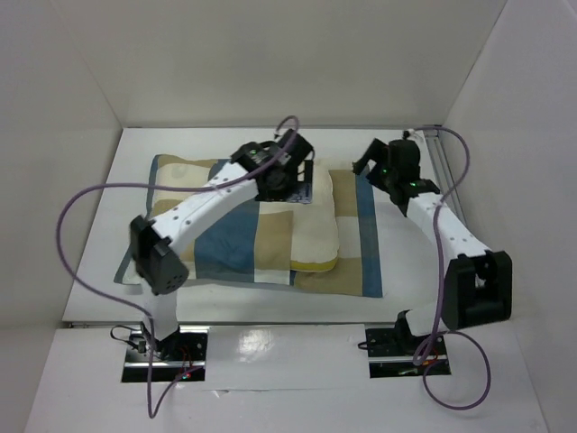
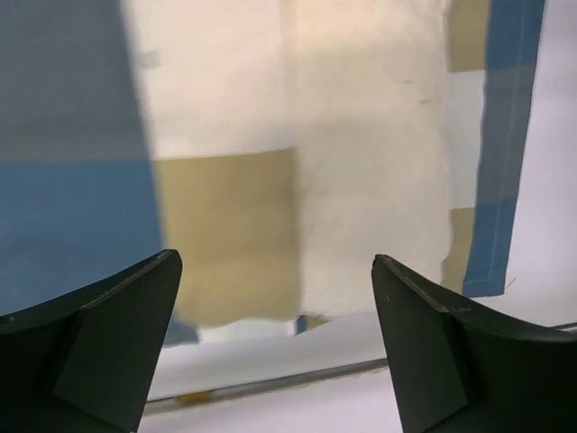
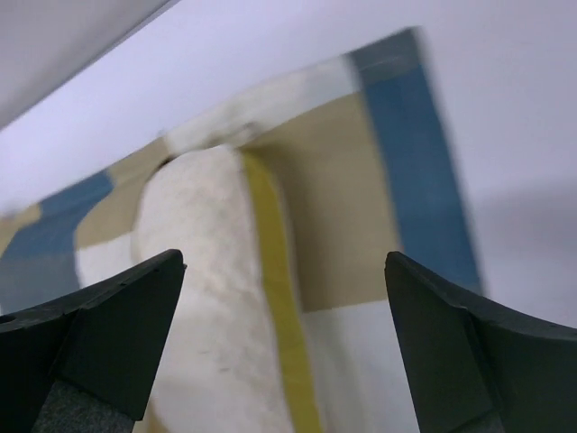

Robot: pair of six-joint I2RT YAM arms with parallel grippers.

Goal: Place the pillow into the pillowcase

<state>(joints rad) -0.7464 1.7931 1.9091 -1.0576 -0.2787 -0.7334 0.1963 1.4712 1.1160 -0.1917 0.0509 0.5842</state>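
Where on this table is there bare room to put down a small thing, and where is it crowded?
Bare table runs between the pillowcase and the near edge, and more thinly between it and the back wall. The strip right of the pillowcase is bare too, but the right arm hangs over it. The middle is crowded: pillow and left arm.

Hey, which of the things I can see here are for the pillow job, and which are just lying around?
For the job: the pillow, partly inside the pillowcase; the left gripper and right gripper, both open and holding nothing.
Not part of it: the purple cables, the table.
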